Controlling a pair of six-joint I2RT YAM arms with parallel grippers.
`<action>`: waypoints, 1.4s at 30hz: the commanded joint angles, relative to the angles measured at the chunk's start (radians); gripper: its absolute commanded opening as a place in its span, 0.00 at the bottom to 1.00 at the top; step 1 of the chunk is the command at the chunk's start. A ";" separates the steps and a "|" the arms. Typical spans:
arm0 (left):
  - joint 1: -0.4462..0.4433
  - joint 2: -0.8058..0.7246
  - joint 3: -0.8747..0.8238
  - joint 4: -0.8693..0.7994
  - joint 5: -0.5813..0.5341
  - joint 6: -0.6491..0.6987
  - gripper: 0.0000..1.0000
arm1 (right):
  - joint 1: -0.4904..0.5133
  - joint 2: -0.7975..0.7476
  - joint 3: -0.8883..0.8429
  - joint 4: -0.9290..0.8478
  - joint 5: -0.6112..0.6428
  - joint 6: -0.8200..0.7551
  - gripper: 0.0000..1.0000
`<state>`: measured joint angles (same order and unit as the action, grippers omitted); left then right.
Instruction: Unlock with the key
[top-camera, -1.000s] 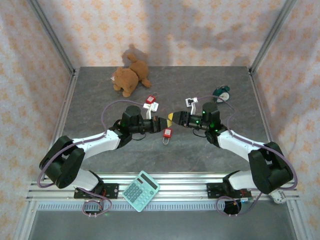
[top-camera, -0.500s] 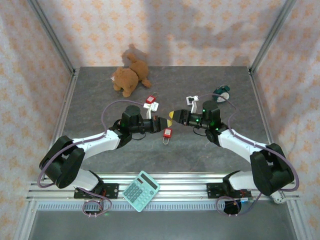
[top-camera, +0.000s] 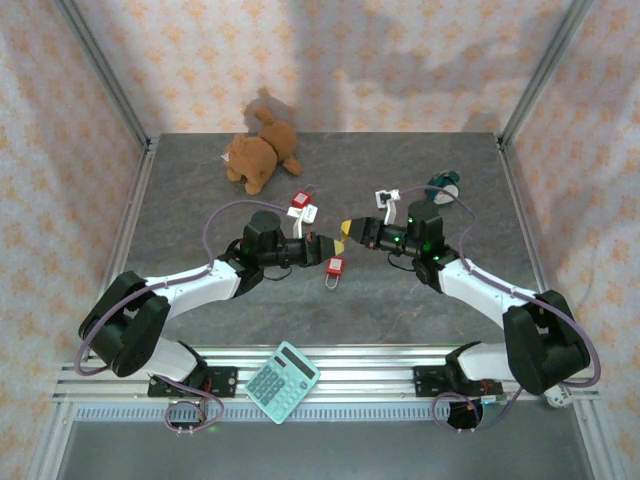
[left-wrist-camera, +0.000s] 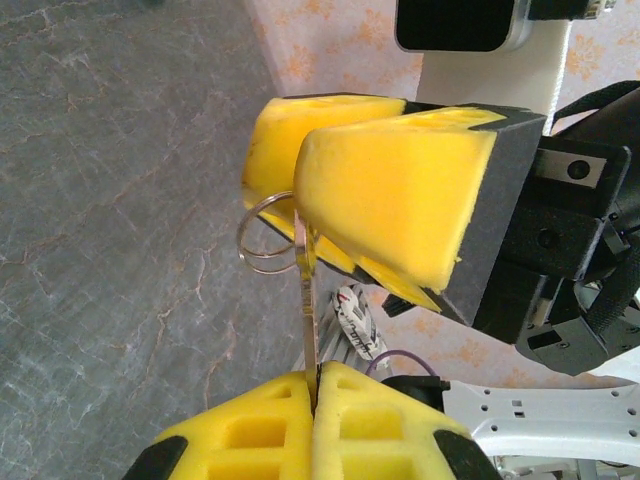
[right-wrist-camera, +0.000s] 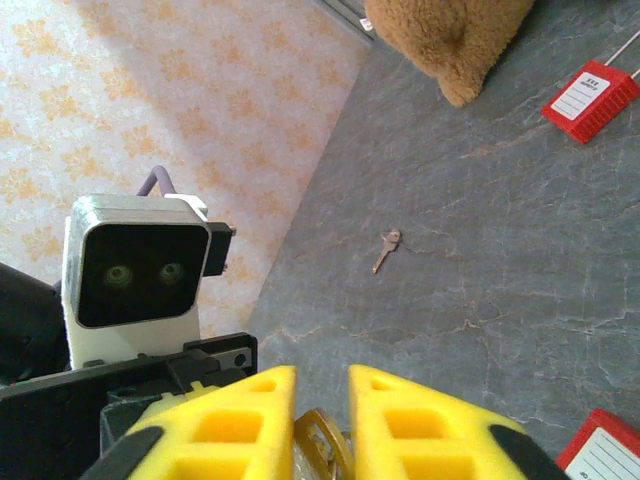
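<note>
A thin metal key (left-wrist-camera: 308, 300) is held in the air by its blade in my left gripper (left-wrist-camera: 318, 372), whose yellow pads are pressed shut on it. A wire ring (left-wrist-camera: 262, 232) hangs from the key's head. That brass head (right-wrist-camera: 322, 447) sits in the narrow gap of my right gripper (right-wrist-camera: 322, 375), which faces the left one tip to tip with its fingers (left-wrist-camera: 400, 190) slightly apart. From above, the left gripper (top-camera: 322, 243) and right gripper (top-camera: 346, 229) meet over mid-table. A red padlock (top-camera: 336, 266) lies on the table just below them.
A second red padlock (top-camera: 299, 203) with a white tag lies behind the left gripper, and a loose key (right-wrist-camera: 385, 250) lies flat on the grey table (top-camera: 200, 210). A brown teddy bear (top-camera: 258, 155) sits at the back, a teal object (top-camera: 443, 184) back right, a calculator (top-camera: 282, 381) on the front rail.
My right gripper has shifted slightly right and toward the back, away from the left gripper. The left arm and the padlock have stayed put.
</note>
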<state>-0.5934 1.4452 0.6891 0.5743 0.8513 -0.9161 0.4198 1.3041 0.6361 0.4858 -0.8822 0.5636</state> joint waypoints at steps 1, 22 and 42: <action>0.006 0.013 -0.011 0.054 0.025 0.001 0.00 | -0.006 -0.023 0.025 -0.003 0.022 -0.011 0.14; 0.000 -0.265 0.052 -0.533 -0.396 0.310 0.60 | -0.006 -0.197 0.045 -0.270 0.270 -0.128 0.05; 0.045 -0.250 0.064 -0.732 -0.712 0.261 0.72 | -0.003 -0.303 -0.001 -0.372 0.439 -0.177 0.05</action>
<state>-0.5323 1.1225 0.6357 -0.0120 0.1486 -0.6922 0.4171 1.0298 0.6434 0.1310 -0.4976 0.4137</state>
